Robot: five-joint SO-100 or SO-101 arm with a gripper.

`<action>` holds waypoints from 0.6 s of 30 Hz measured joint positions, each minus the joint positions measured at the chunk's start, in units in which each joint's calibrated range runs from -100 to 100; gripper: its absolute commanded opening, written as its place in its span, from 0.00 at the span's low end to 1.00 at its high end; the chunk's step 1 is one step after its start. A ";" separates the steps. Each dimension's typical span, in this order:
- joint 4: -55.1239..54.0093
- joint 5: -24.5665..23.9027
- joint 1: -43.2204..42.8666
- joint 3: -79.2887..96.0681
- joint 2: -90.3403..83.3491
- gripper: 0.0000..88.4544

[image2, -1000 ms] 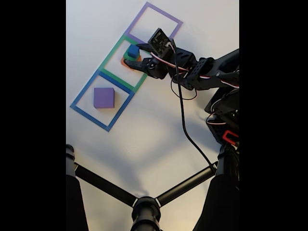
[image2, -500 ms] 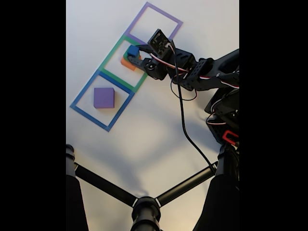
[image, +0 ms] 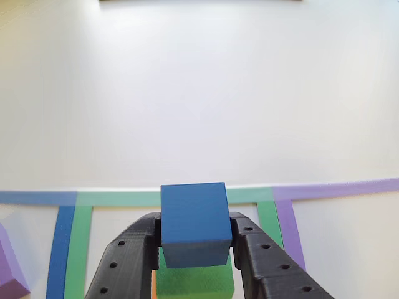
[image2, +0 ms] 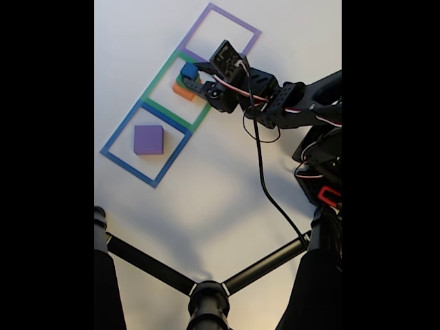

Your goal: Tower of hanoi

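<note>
The blue cube sits pinched between the two black fingers of the pincer, their inner faces pressed against its left and right sides in the other view. Directly under it, at six o'clock, shows the top of a green cube, with a sliver of orange at its left edge; whether the blue one rests on the green or hangs just above it cannot be told. In the fixed view the blue cube and the pincer are over the green-taped square, the middle of three outlines on the white table. The purple-taped square lies toward one o'clock of it, bare inside, and the blue-taped square toward seven o'clock, holding the purple cube.

The step in hand looks like taking the smallest piece off the middle stack. The next move probably calls for a straight lift clear of the green cube, then a carry to one of the neighbouring squares, lowering squarely before the fingers spread
</note>
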 measured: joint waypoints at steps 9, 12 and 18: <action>18.18 0.19 -1.00 -8.51 -11.35 0.02; 26.63 0.19 -1.00 -12.64 -15.30 0.02; 49.52 0.19 0.20 -25.54 -22.70 0.02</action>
